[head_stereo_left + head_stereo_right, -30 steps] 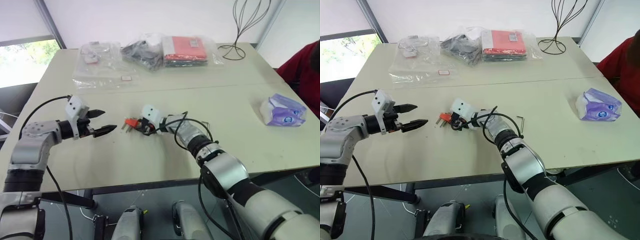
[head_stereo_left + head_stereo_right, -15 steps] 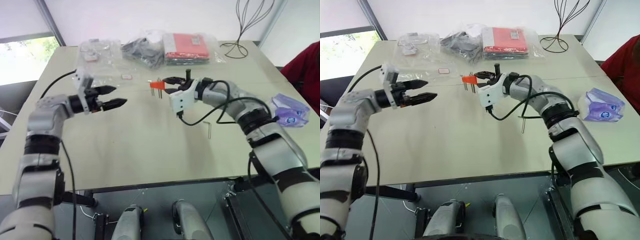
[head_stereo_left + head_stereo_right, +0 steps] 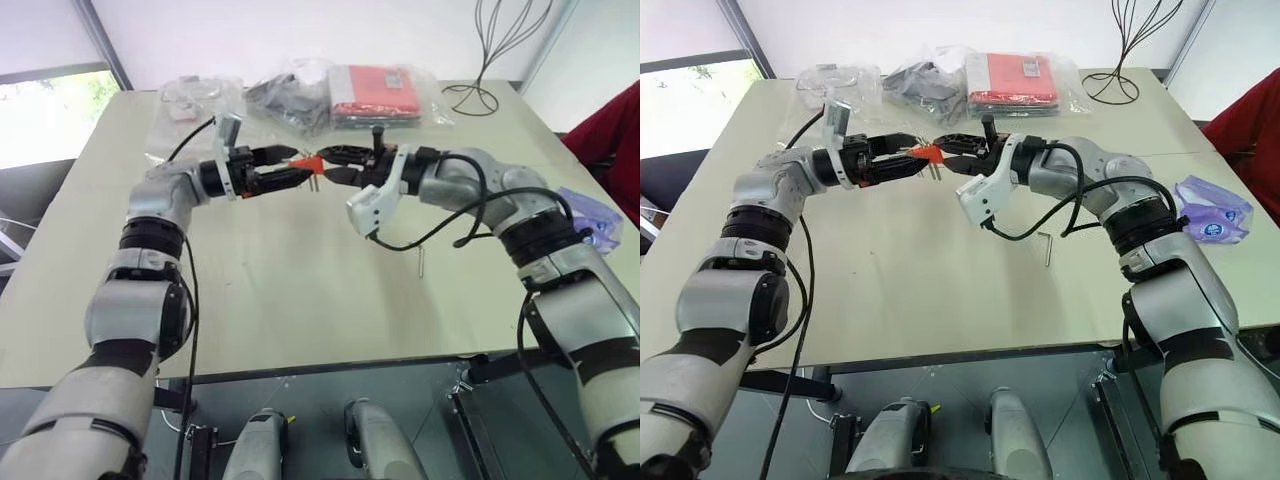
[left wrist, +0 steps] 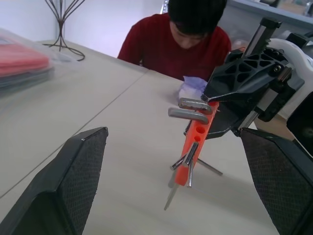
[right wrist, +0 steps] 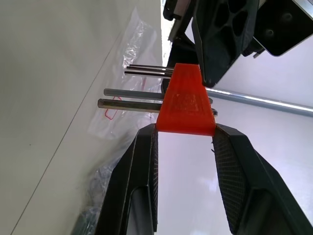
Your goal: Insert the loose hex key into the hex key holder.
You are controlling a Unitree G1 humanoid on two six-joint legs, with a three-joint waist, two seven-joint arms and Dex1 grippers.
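My right gripper (image 3: pixel 324 166) is shut on the hex key holder (image 3: pixel 304 165), a small orange-red block with several short dark keys sticking out, and holds it in the air above the far middle of the table. The block sits pinched between the fingers (image 5: pixel 146 166) in the right wrist view, holder (image 5: pixel 186 103). My left gripper (image 3: pixel 296 167) comes in level from the left, open, its tips on either side of the holder (image 4: pixel 197 139). The loose hex key (image 3: pixel 424 262), a thin dark L-shaped rod, lies flat on the table below my right forearm.
A purple-white packet (image 3: pixel 588 215) lies at the table's right edge. Clear plastic bags (image 3: pixel 195 115) and a red pack (image 3: pixel 370 97) are piled at the back, beside a wire stand (image 3: pixel 478 70). A person in a red top (image 4: pixel 176 44) sits at the right.
My right gripper lifted the holder off the table and rolled over with it. My left gripper rose and moved right until its open fingers flank the holder.
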